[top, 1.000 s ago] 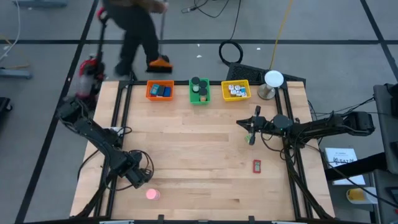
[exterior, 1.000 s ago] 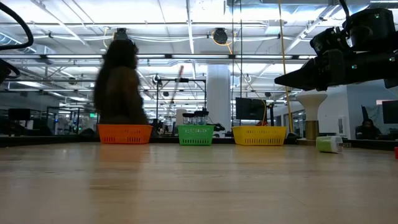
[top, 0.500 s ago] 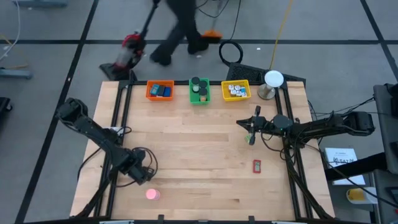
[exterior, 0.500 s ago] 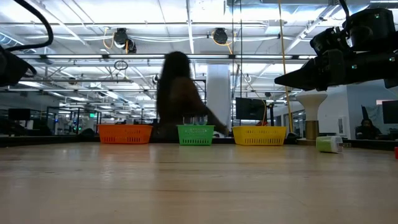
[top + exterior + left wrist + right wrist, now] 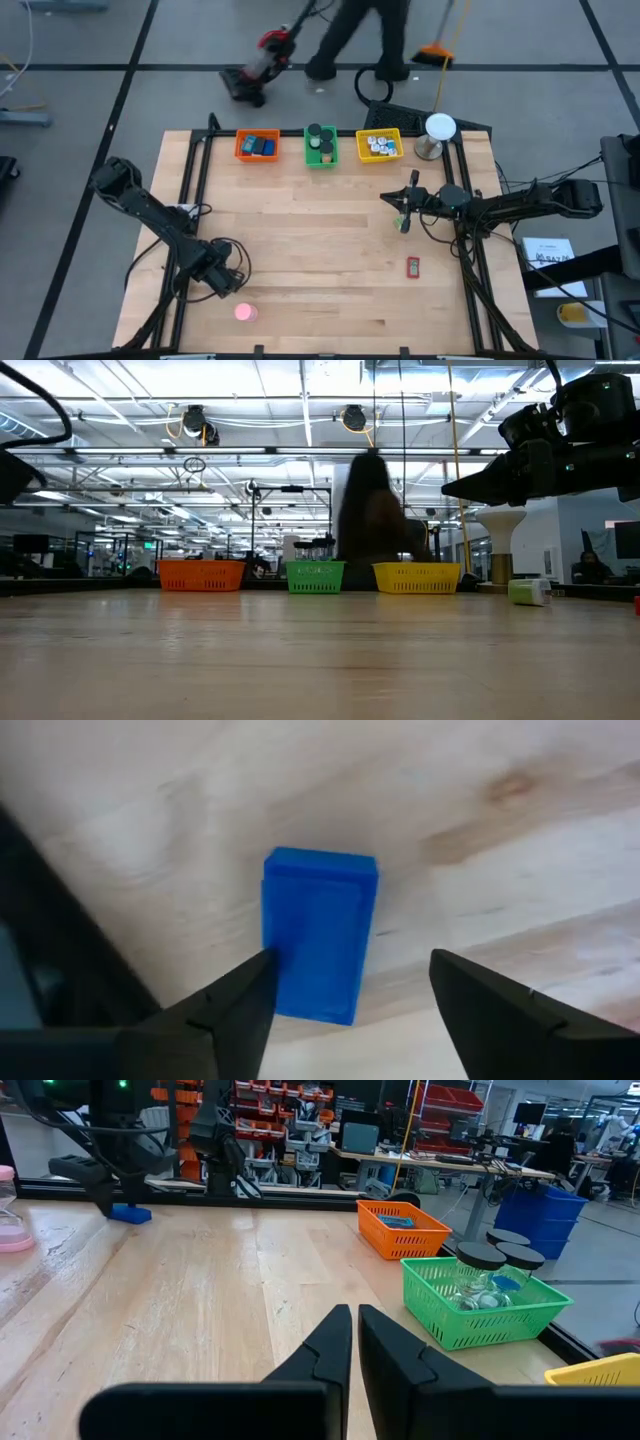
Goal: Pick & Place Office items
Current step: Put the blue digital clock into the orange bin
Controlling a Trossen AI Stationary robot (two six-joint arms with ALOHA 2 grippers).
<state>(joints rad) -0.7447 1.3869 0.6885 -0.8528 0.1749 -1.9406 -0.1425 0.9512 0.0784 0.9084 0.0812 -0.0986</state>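
Observation:
A blue eraser-like block (image 5: 318, 930) lies flat on the wood near the table's near left corner. My left gripper (image 5: 350, 975) hangs over it, open, one finger on each side of the block's near end; in the high view the left gripper (image 5: 215, 277) hides the block. A pink round piece (image 5: 245, 312) lies just nearer the edge. A red piece (image 5: 413, 266) and a green-and-white piece (image 5: 403, 223) lie on the right half. My right gripper (image 5: 355, 1325) is shut on nothing and held above the table near the green-and-white piece. My left gripper has one finger (image 5: 250, 995) right against the blue block's long side (image 5: 272, 950), coming from above; whether it touches the block I cannot tell. The other finger (image 5: 470, 985) stands apart from the block, which lies flat on the table.
Orange bin (image 5: 257, 146), green bin (image 5: 320, 146) and yellow bin (image 5: 379, 146) stand in a row at the far edge, with the white-domed stand (image 5: 438, 130) to their right. A person (image 5: 375, 520) moves beyond the far edge. Bare wood lies mid-table.
The person behind the table's far edge has walked from the left side to the right, pushing a vacuum. Both grippers and the pieces on the table stand as before.

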